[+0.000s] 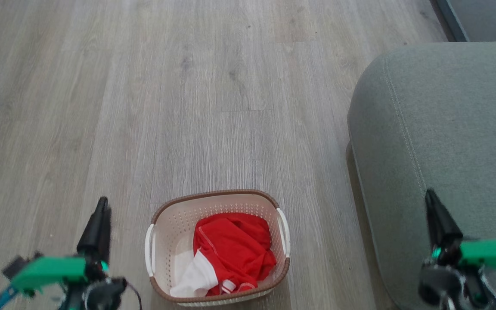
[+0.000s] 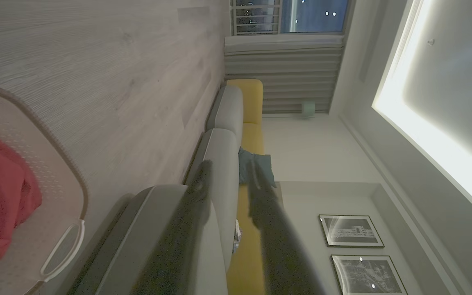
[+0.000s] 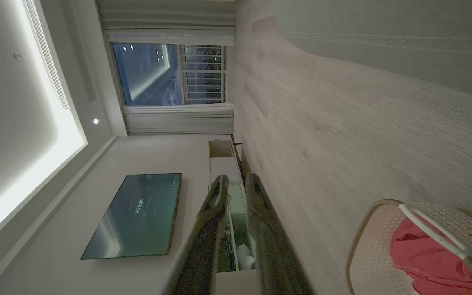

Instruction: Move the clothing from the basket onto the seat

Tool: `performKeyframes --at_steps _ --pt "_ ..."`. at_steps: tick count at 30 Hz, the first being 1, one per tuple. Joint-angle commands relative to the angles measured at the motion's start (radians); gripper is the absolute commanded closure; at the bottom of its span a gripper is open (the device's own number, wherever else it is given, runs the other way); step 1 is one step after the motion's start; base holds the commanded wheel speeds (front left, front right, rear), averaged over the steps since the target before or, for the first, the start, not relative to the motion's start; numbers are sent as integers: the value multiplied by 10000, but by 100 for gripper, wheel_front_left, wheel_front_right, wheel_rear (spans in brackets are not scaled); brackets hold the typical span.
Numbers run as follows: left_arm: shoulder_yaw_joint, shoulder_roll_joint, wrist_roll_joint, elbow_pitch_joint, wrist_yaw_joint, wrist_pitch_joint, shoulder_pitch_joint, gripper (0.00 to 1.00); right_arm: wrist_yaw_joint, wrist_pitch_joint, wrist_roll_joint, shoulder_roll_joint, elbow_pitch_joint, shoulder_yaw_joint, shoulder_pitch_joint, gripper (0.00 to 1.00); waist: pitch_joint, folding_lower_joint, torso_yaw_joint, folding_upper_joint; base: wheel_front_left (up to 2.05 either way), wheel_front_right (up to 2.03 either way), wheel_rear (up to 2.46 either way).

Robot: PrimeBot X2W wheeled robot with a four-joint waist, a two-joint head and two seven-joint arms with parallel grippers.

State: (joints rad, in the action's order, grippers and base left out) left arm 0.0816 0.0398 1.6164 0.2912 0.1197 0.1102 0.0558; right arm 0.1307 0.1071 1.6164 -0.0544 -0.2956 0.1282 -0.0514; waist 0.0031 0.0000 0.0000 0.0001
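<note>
showing the clothing [image 1: 230, 245] bunched inside the basket [image 1: 218, 193], red folds and a white panel uppermost, on the pale wood floor [image 1: 187, 107] near the grey-green seat [image 1: 446, 129]. hovering the left gripper [image 1: 101, 206] over the floor to the basket's left, fingers parted and gripping nothing. holding the right gripper [image 1: 429, 196] above the seat's near edge, to the basket's right, fingers standing narrowly apart in the right wrist view, likewise gripping nothing.
</note>
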Motion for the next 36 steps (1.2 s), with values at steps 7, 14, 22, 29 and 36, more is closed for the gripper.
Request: performKeyframes --at_steps 7,14,22,29,36 --pt "24 -27 -56 238 4 -150 -146 0 0 -148 -113 2 -198 -34 144 0 21 0 3 -1 0 0 0" --pt "153 -21 -276 166 10 -328 -94 0 0 -325 -452 4 -112 52 65 0 41 0 17 -1 0 0 0" --pt "446 -12 -873 33 17 -566 15 0 0 -561 -1261 6 97 111 -68 0 66 0 34 -1 0 0 0" --pt "662 -4 -1394 -174 23 -774 139 0 0 -768 -2420 9 582 24 -209 0 75 0 53 -1 0 0 0" --pt "1444 13 -3264 -1549 -41 -1250 544 0 0 -1239 -5892 14 1957 -929 -710 0 133 0 181 -1 0 0 0"
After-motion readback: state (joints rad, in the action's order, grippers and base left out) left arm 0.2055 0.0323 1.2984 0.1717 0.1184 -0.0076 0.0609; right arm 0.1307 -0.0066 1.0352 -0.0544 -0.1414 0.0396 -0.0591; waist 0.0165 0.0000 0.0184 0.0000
